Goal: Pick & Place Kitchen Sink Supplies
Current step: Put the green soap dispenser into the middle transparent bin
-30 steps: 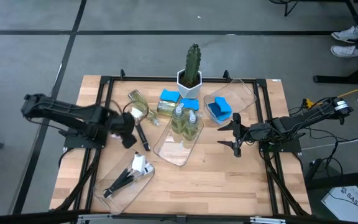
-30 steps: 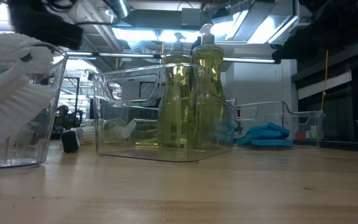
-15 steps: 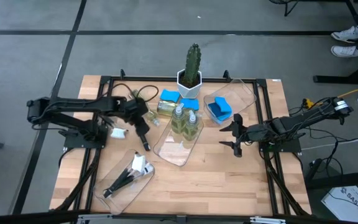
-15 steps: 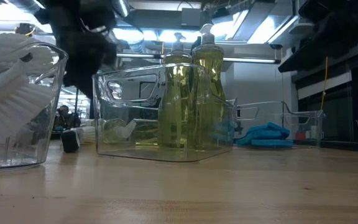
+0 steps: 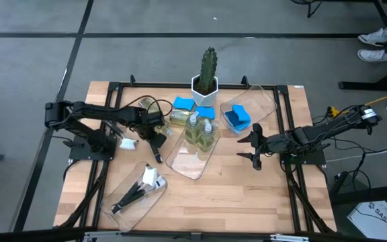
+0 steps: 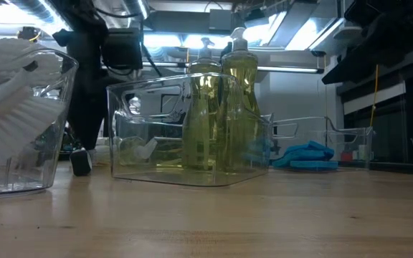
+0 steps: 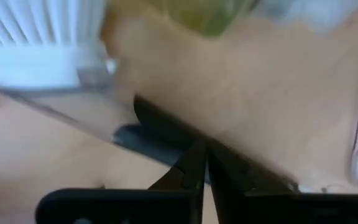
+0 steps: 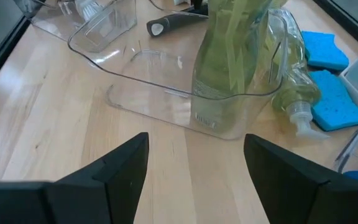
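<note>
The wooden counter (image 5: pixel 247 191) fills the middle of the high view. Three clear trays lie on it: the middle tray (image 5: pixel 192 151) near the centre holds two upright bottles of yellow-green liquid (image 5: pixel 198 128); the right tray (image 5: pixel 257 104) toward the upper right holds a blue sponge (image 5: pixel 236 117); the lower-left tray (image 5: pixel 136 195) holds white-headed brushes (image 5: pixel 146 181). A cactus in a white pot (image 5: pixel 205 81) stands at upper centre, with two loose blue sponges (image 5: pixel 192 107) just below and left of it and a lying bottle (image 5: pixel 178 116) beside them.

The left arm reaches in from the frame's left, and its left pincer (image 5: pixel 154 129) sits just left of the middle tray, over a loose black-handled brush (image 5: pixel 153 149); in the left wrist view its fingers (image 7: pixel 194 168) meet tip to tip, closed with nothing between them. The right pincer (image 5: pixel 254 144) waits at centre right, close to the right tray's near edge, fingers (image 8: pixel 120 171) spread wide and empty.
</note>
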`<state>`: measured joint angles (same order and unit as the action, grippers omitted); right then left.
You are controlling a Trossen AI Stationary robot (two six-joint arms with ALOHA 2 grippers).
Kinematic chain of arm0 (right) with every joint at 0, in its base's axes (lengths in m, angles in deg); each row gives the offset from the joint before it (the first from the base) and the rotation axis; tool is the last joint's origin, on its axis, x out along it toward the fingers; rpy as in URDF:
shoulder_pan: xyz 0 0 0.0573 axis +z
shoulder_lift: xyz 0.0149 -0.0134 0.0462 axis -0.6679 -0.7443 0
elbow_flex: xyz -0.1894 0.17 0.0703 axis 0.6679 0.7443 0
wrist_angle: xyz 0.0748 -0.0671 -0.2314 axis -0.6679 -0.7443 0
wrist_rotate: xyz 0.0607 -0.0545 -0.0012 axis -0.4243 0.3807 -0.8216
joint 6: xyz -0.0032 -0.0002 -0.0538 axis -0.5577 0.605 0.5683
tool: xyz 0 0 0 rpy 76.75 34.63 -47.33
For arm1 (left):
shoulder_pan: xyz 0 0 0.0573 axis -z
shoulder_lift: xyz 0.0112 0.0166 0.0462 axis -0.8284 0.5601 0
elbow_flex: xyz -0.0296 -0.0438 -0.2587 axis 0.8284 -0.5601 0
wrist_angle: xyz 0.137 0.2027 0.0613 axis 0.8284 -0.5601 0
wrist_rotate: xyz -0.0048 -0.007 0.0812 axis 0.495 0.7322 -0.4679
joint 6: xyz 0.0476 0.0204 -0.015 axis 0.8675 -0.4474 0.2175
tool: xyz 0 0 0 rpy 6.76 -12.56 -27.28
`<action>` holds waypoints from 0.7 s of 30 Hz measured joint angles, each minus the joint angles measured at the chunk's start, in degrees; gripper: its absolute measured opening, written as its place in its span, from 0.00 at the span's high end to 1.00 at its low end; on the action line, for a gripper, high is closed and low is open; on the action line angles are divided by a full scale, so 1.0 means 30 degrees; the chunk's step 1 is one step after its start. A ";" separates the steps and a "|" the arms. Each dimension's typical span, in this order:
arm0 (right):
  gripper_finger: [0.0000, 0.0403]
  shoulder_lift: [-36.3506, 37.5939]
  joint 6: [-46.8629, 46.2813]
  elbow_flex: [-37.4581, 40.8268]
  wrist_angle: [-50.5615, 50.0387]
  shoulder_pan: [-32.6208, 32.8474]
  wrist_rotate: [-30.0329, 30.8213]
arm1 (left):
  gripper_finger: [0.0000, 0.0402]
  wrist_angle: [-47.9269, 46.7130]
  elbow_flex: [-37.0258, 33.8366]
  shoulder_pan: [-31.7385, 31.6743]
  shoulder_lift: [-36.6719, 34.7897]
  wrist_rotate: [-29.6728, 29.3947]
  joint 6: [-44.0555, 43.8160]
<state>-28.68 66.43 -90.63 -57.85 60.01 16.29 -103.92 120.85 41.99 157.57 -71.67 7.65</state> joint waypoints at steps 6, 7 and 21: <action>0.35 0.0000 0.0022 0.0000 -0.0029 0.0000 0.0000 | 0.82 0.0179 0.0031 0.0151 0.0212 0.0296 -0.0549; 0.35 0.0000 0.0022 0.0000 -0.0022 0.0000 0.0000 | 0.80 0.0197 0.0036 0.0151 0.0210 0.0252 -0.0854; 0.35 0.0000 0.0108 0.0000 -0.0058 0.0000 0.0015 | 0.51 0.2210 -0.0036 0.0057 0.0220 -0.3056 -0.4110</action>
<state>-28.68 66.75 -90.63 -58.02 60.01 16.34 -97.29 120.74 42.16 158.22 -80.84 -4.68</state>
